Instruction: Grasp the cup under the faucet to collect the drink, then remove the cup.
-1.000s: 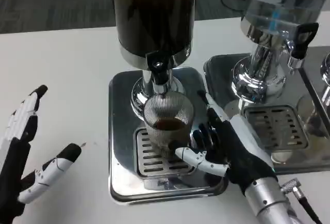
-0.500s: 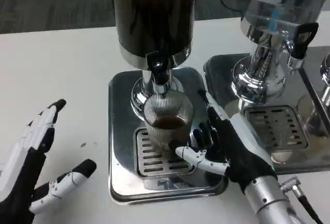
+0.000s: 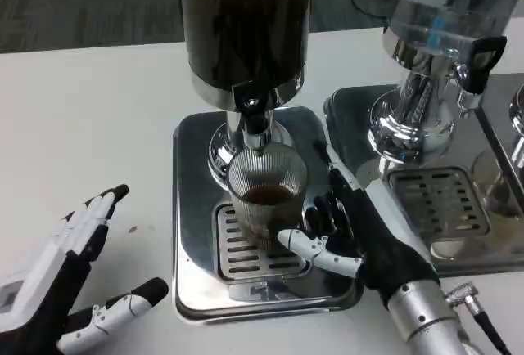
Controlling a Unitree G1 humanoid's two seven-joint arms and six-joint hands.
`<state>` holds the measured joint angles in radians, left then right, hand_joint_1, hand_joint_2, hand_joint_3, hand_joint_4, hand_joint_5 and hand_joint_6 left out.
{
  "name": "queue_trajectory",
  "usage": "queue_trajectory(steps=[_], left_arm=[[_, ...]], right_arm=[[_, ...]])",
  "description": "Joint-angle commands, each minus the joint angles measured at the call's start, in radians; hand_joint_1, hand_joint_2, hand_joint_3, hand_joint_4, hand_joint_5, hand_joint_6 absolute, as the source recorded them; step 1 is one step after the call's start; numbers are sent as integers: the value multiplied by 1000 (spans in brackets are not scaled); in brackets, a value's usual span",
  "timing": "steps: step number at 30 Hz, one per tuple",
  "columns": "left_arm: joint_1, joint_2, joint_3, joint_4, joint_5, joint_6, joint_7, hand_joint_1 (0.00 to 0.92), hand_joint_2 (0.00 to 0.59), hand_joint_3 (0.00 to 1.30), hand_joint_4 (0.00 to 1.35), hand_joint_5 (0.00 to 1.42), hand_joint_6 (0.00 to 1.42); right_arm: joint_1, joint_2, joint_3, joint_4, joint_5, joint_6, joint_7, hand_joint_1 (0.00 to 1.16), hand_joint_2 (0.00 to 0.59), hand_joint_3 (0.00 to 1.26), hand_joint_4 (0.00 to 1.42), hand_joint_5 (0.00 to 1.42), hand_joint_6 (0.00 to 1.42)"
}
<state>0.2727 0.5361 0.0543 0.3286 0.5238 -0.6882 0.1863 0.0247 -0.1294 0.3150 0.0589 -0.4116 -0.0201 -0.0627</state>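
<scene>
Cup first: ribbed clear glass, upright on the slotted grate of the steel drip tray, directly under the black faucet of the dark drink dispenser. I can see a shallow layer of dark liquid in its bottom. No stream visible from the spout that I can make out.

Right hand is at the cup's right side, over the tray. Its thumb reaches across below the cup's base on the near side, the dark fingers curl toward the glass wall. From my feed I cannot tell whether they actually clamp the glass or only sit just beside it; contact is hidden by the fingers themselves.

Left hand is low at the frame's lower left, over the white table, thumb tip close beside the tray's left edge. Fingers spread and extended, thumb splayed toward the tray's corner, nothing in it.

Second dispenser, clear with a black tap, stands on its own tray to the right.
</scene>
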Motion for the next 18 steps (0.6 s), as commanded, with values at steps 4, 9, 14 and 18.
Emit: queue_trajectory(steps=[4,9,14,18], left_arm=[[-18,26,-20,21,-8,-6,-12,0,75,0,0,0,0],[-20,40,-21,37,-16,-16,-8,0,76,0,0,0,0],[-27,55,-20,59,-29,-31,-8,0,76,0,0,0,0],[-35,69,-17,85,-39,-48,-9,0,77,0,0,0,0]], right_arm=[[41,14,-4,-40,42,-56,2,596,203,0,0,0,85],[43,23,-1,-12,65,-91,4,566,198,0,0,0,57],[17,30,13,28,43,-84,5,504,182,0,0,0,10],[8,46,24,40,10,-74,-21,445,173,0,0,0,0]])
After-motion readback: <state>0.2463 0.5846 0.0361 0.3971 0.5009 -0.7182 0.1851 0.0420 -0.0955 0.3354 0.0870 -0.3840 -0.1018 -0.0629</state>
